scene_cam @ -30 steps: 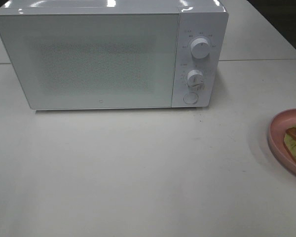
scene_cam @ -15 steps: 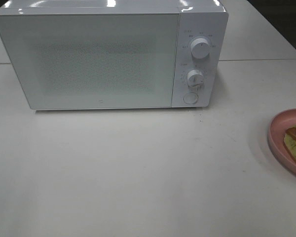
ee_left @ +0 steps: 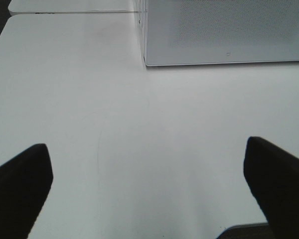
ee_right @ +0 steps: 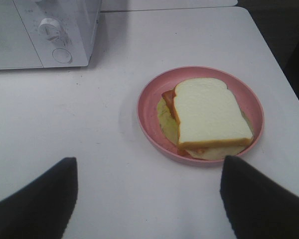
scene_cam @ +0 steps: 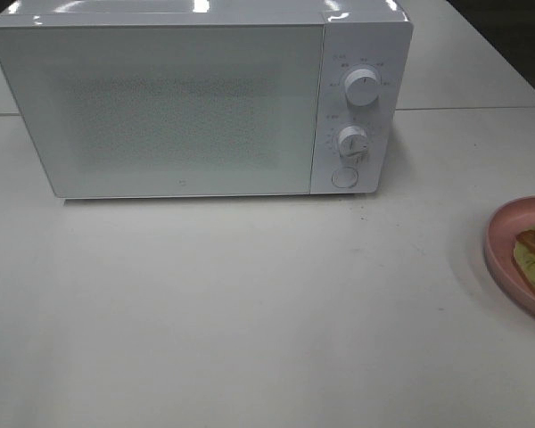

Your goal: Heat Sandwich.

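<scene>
A: Nothing has moved since the earlier frame; the white box-shaped microwave (scene_cam: 201,98) with its two round dials sits as it did, door shut.

B: And the sandwich?

A: The sandwich (ee_right: 207,117), pale bread over an orange and yellowish filling, lies on the round pink plate (ee_right: 152,119), well to the right of the microwave and nearer the table's front edge.

B: The grippers?

A: The left gripper (ee_left: 147,189) is spread wide and empty over bare white table (ee_left: 65,89) in front of the microwave. The right gripper (ee_right: 149,196) is parted too, empty, short of the plate.

B: So the task has barely begun?

A: I'd say so: door, loading and dials all remain.
</scene>
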You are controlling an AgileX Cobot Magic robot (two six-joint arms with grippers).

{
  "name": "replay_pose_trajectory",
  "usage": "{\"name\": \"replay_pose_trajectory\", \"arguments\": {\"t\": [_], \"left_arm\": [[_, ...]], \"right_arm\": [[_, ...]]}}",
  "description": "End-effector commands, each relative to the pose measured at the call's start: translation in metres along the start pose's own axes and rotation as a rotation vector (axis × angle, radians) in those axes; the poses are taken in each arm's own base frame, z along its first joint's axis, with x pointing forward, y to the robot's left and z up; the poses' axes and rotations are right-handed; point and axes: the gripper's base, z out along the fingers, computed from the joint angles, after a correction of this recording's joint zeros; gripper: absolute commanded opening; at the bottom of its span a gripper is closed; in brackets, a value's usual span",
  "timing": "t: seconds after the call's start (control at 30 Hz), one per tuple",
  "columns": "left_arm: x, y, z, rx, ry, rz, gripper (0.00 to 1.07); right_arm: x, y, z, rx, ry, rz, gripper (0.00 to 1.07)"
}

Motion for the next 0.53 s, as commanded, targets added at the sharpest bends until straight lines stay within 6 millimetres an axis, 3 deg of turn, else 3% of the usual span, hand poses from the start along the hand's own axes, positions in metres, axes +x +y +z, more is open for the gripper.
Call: {"name": "replay_pose_trajectory", "arguments": {"t": [0.03,0.53], "left_arm": [[0.0024,0.0000,-0.0032,-0.002,-0.032,0.001,1.01],[0.0024,0.0000,-0.0032,-0.002,-0.032,0.001,1.01]], "right_arm": [[0.0015,0.0001,-0.0028,0.003,-0.038,-0.010,0.76],[0.0015,0.0001,-0.0028,0.003,-0.038,-0.010,0.76]]}}
